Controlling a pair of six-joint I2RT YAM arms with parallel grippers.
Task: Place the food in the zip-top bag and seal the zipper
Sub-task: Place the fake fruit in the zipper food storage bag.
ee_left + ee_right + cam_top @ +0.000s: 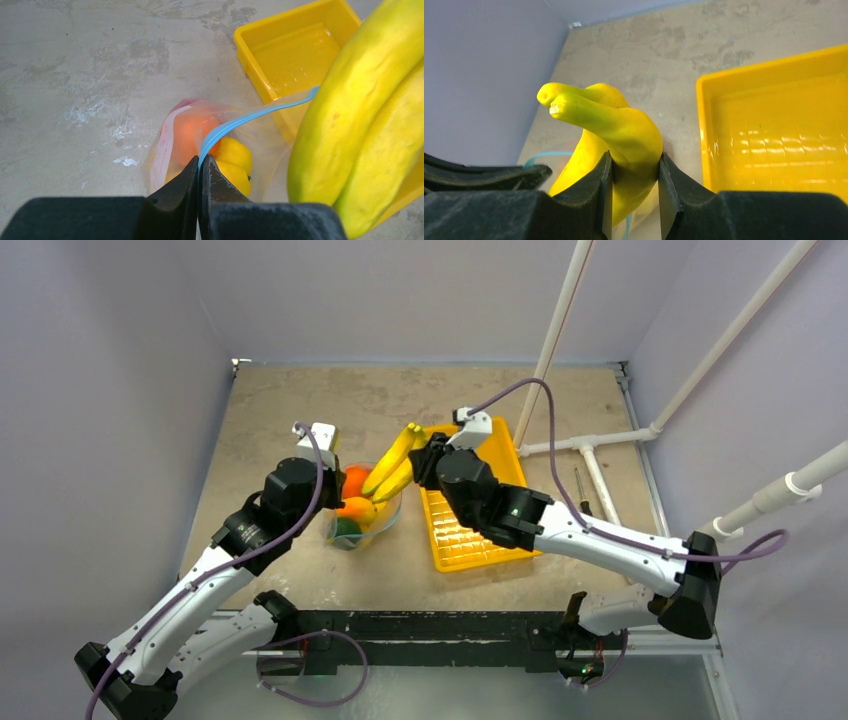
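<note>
The clear zip-top bag [362,517] stands open left of the yellow tray, with orange [353,479], yellow and green toy fruits inside. My left gripper [201,165] is shut on the bag's teal-blue zipper strip [250,119] and holds the mouth up; orange [192,132] and yellow [235,160] fruits show through the plastic below. My right gripper [634,172] is shut on a yellow toy banana bunch [616,135] near its stem. The bananas [395,465] hang tilted with their lower ends in the bag's mouth. They also fill the right of the left wrist view [365,125].
The yellow rectangular tray [468,540] lies right of the bag and holds nothing that I can see; it also shows in the wrist views [295,55] [774,135]. White pipes [600,445] run along the table's right side. Grey walls close in the table.
</note>
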